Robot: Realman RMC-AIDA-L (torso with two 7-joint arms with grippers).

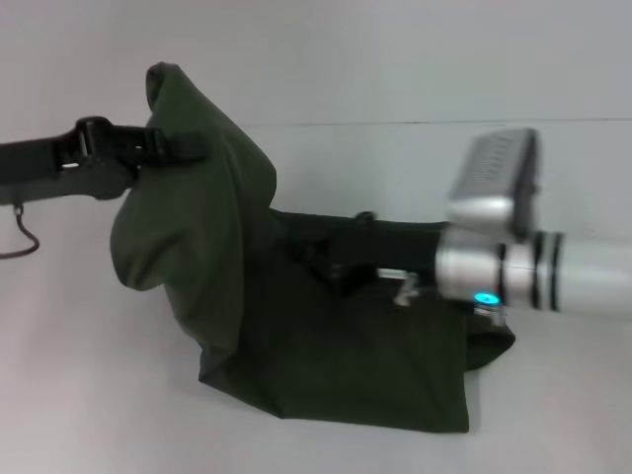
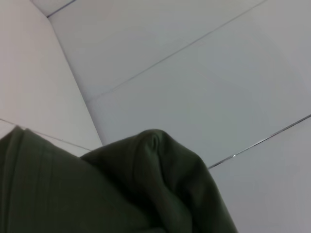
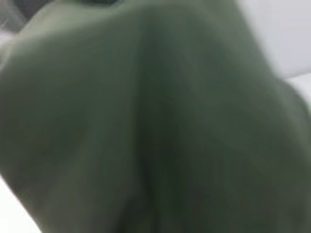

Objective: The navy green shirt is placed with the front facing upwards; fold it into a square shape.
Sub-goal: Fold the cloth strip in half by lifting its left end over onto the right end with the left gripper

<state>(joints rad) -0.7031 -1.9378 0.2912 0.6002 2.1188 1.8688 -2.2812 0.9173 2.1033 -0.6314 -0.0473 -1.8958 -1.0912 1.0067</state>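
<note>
The navy green shirt (image 1: pixel 336 365) lies partly on the white table (image 1: pixel 89 395), its lower part flat and its left part raised in a hanging fold. My left gripper (image 1: pixel 183 148) comes in from the left and is shut on the top of that raised fold, well above the table. Reaching in from the right, my right gripper (image 1: pixel 321 259) is shut on a lower bunch of the cloth near the shirt's middle. No chest print shows. Green cloth (image 2: pixel 97 194) fills the low part of the left wrist view, and cloth (image 3: pixel 146 121) fills nearly the whole right wrist view.
White table surface surrounds the shirt on all sides, with a thin seam line (image 1: pixel 444 123) running across the back. A thin dark cable (image 1: pixel 22 237) hangs under my left arm at the far left.
</note>
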